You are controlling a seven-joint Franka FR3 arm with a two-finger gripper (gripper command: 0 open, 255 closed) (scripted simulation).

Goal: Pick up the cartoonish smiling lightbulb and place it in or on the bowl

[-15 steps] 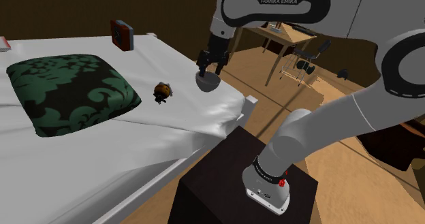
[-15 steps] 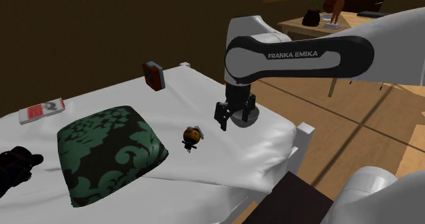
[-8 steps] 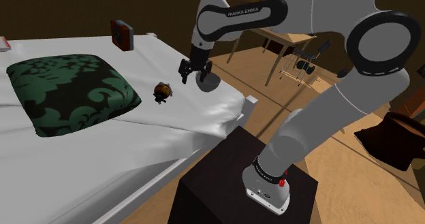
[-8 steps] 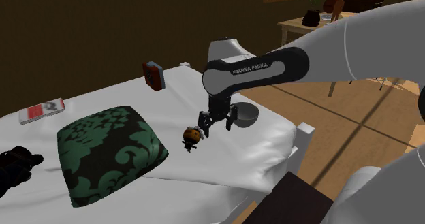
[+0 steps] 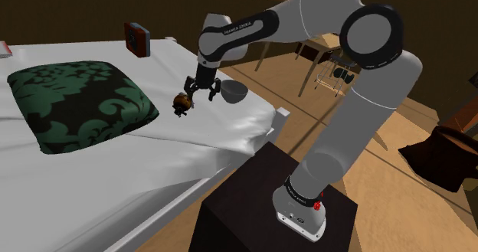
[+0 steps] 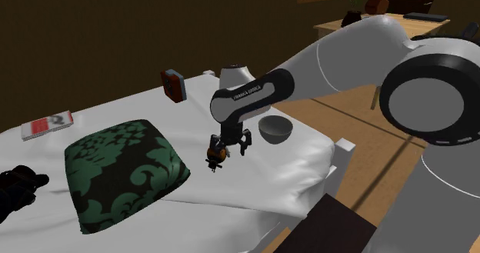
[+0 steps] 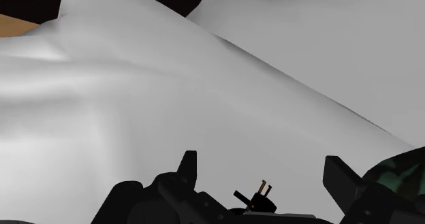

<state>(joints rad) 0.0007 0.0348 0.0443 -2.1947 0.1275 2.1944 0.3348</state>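
Wrist view, tool [image 7: 263,163] spread wide over white sheet [image 7: 204,86], smiling lightbulb [image 7: 257,201] beyond its gap, not clasped.

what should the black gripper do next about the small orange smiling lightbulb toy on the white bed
Probably move left and then down over the orange smiling lightbulb toy: the black gripper hangs a little higher, off to its right, fingers open, the toy's dark end beyond them, not yet clasped.
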